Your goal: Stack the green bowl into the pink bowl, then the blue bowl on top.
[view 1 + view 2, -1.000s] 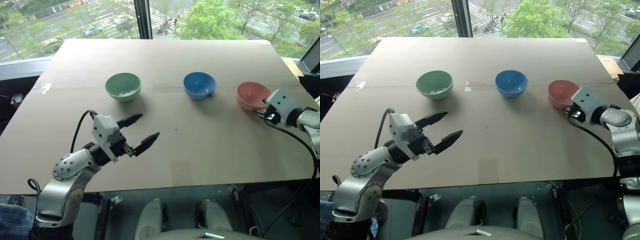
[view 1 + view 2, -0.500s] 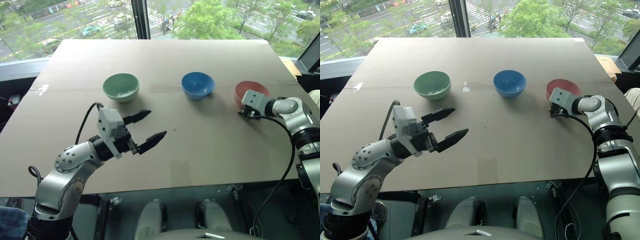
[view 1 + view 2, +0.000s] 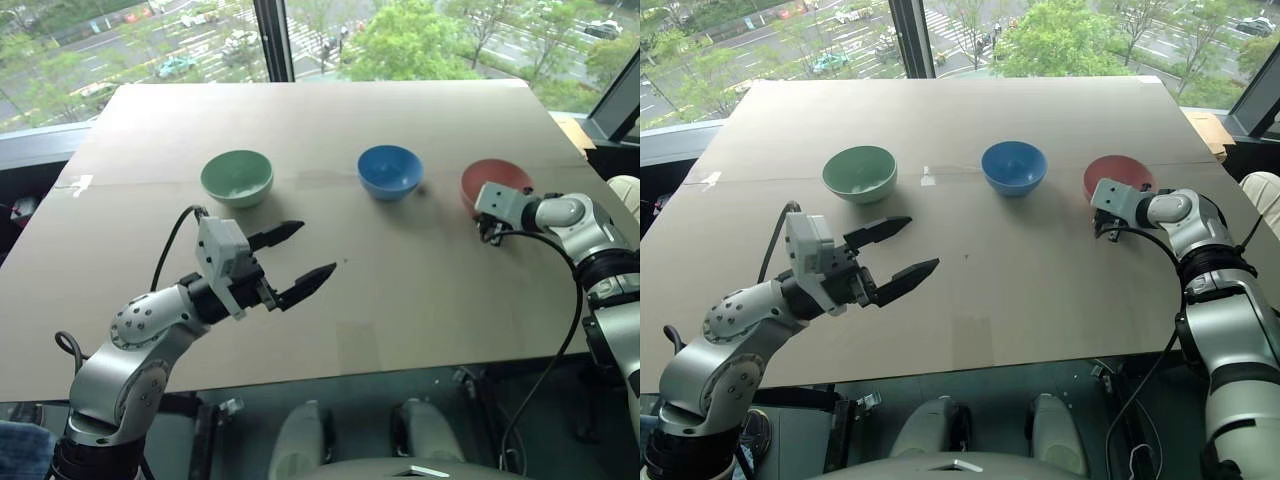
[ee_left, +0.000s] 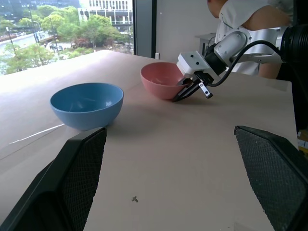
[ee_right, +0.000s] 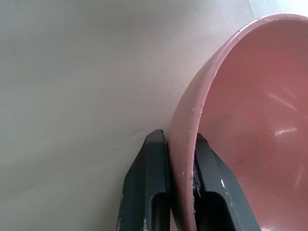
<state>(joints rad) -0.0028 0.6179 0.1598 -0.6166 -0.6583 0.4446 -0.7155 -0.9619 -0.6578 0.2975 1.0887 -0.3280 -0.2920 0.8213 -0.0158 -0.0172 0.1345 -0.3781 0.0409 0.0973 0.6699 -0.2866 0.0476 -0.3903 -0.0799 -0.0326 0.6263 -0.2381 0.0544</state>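
Observation:
Three bowls stand in a row across the far half of the table: the green bowl (image 3: 237, 177) on the left, the blue bowl (image 3: 389, 171) in the middle, the pink bowl (image 3: 500, 172) on the right. My right gripper (image 5: 177, 137) is shut on the pink bowl's near rim, one finger inside and one outside; the left wrist view shows it from the side (image 4: 185, 94). The pink bowl (image 4: 161, 79) rests on the table. My left gripper (image 3: 315, 248) hangs open and empty above the table, nearer than the green bowl, with its fingers (image 4: 82, 178) wide apart.
The table is covered by a brown cardboard sheet (image 3: 400, 290) with its front edge near me. A window runs behind the far edge. A person in a white shirt (image 4: 245, 14) stands beyond the table's right side.
My right gripper has swung in to the pink bowl's near rim and closed on it. The left gripper stays open in about the same place.

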